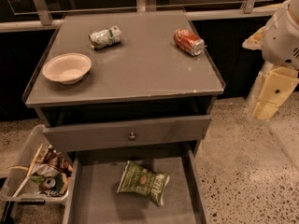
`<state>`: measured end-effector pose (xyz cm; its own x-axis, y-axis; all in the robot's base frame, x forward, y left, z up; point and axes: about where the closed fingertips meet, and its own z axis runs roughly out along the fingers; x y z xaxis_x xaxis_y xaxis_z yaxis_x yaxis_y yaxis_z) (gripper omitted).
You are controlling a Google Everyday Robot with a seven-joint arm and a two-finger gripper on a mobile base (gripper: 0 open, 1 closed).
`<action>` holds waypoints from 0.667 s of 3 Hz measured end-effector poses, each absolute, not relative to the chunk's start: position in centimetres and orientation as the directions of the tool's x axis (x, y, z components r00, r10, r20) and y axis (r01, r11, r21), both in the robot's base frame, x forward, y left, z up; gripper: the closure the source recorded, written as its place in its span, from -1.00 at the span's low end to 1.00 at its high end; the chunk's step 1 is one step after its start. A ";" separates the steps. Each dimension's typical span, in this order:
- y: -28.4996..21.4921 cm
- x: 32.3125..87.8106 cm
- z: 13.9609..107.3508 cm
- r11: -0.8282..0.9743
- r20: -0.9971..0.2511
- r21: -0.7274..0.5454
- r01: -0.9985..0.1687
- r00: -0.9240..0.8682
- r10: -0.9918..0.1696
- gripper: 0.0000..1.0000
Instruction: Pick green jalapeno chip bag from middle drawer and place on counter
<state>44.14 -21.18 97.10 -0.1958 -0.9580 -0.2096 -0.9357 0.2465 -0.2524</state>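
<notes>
The green jalapeno chip bag (pixel 143 181) lies flat on the floor of the open middle drawer (pixel 93 195), near its centre. The drawer is pulled out at the bottom of the camera view, below a closed drawer front with a round knob (pixel 132 136). The counter (pixel 140 64) is the grey cabinet top above. My gripper (pixel 271 97) hangs off to the right of the cabinet, higher than the counter top, well away from the bag and holding nothing that I can see.
On the counter stand a white bowl (pixel 67 67) at the left, a crushed silver-green can (pixel 105 36) at the back and a red can (pixel 189 42) at the back right. A clear tub of wrappers (pixel 39 174) sits on the floor left of the drawer. A rail runs behind.
</notes>
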 end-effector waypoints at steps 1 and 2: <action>-20.3 44.2 94.4 0.220 -0.231 -0.228 -0.948 -0.167 -0.959 -1.00; -19.0 43.1 91.2 0.176 -0.286 -0.227 -0.958 -0.107 -0.952 -1.00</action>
